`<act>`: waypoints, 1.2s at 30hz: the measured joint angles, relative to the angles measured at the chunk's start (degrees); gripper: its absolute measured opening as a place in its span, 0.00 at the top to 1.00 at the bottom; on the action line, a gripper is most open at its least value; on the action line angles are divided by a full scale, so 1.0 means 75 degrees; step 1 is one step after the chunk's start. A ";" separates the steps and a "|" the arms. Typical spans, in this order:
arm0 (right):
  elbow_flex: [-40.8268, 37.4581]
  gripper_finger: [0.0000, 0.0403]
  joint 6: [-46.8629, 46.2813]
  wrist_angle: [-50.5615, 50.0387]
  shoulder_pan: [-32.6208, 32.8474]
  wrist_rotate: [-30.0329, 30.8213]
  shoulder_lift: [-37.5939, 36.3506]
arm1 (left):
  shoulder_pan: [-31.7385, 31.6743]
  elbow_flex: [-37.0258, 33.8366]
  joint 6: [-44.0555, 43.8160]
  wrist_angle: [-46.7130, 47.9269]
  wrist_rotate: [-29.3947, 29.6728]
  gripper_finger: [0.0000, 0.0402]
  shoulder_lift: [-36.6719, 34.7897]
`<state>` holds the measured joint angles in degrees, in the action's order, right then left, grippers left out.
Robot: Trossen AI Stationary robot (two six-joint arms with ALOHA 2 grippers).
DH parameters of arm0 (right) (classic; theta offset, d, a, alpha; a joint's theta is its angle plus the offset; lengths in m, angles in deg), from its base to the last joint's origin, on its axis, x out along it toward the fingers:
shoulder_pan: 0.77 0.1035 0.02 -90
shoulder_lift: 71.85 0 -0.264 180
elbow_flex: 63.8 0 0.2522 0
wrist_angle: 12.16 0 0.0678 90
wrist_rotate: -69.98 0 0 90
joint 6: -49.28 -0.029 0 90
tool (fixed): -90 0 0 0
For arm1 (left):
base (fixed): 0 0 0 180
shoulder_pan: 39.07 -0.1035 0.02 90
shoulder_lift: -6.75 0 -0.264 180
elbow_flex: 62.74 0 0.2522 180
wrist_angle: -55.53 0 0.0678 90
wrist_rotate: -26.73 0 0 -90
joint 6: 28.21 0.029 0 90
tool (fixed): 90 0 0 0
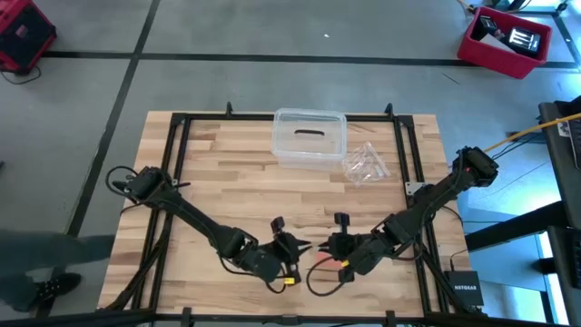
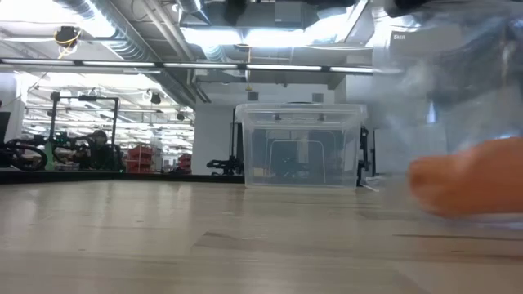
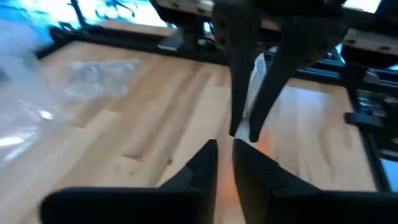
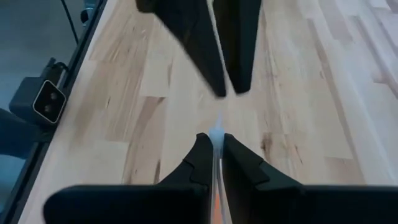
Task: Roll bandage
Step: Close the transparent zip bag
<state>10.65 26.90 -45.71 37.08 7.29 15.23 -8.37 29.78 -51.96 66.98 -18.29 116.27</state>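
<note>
The orange bandage (image 1: 320, 256) shows as a short orange streak between my two grippers, near the table's near edge. In the low view it is a blurred orange mass (image 2: 472, 184) low over the table with blurred clear plastic (image 2: 458, 73) around and above it. My left gripper (image 1: 292, 247) and my right gripper (image 1: 334, 247) face each other tip to tip, the right shut, the left slightly open. In the right wrist view a thin clear-and-orange strip (image 4: 215, 186) runs between my right fingers. My left gripper's fingers (image 3: 199, 168) stand almost closed, level, coming from the table's left. An orange tint (image 3: 225, 186) shows in the slit between them; they hold nothing. My right gripper pinches a thin edge of clear film with orange in it (image 4: 216, 146) between its two fingers (image 4: 239, 162), slanting down, coming from the table's right. The edge stands upright in the slit. The left wrist view shows pale film (image 3: 256, 74) between those fingers.
A clear plastic box (image 1: 309, 138) stands at the far middle of the table, also in the low view (image 2: 301, 145). A crinkled clear bag (image 1: 366, 163) lies right of it. Bare wood (image 1: 227, 182) lies between the box and the grippers.
</note>
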 joint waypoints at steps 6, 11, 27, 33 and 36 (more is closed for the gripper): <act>0.0000 0.94 0.0078 -0.0003 0.0003 0.0003 -0.0009 | -0.0305 -0.0003 0.0066 -0.0090 -0.1300 0.75 0.0015; 0.0000 0.94 0.0103 0.0003 0.0003 0.0017 -0.0009 | -0.0396 -0.0008 0.0421 -0.0148 -0.1532 0.71 0.0194; 0.0003 0.94 0.0104 0.0029 0.0003 0.0135 -0.0029 | -0.0411 -0.0009 0.0659 -0.0536 -0.1523 0.98 0.0227; 0.0003 0.94 -0.0217 0.0005 -0.0015 0.0515 -0.0029 | -0.0360 -0.0012 0.0182 -0.0474 -0.0183 1.00 0.0228; 0.0008 0.94 -0.0629 -0.0068 -0.0025 0.0926 -0.0029 | -0.0322 -0.0012 -0.0196 -0.0375 0.0771 1.00 0.0230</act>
<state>10.71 22.18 -46.22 36.89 14.24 15.02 -10.79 29.70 -53.43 64.16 -12.51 118.00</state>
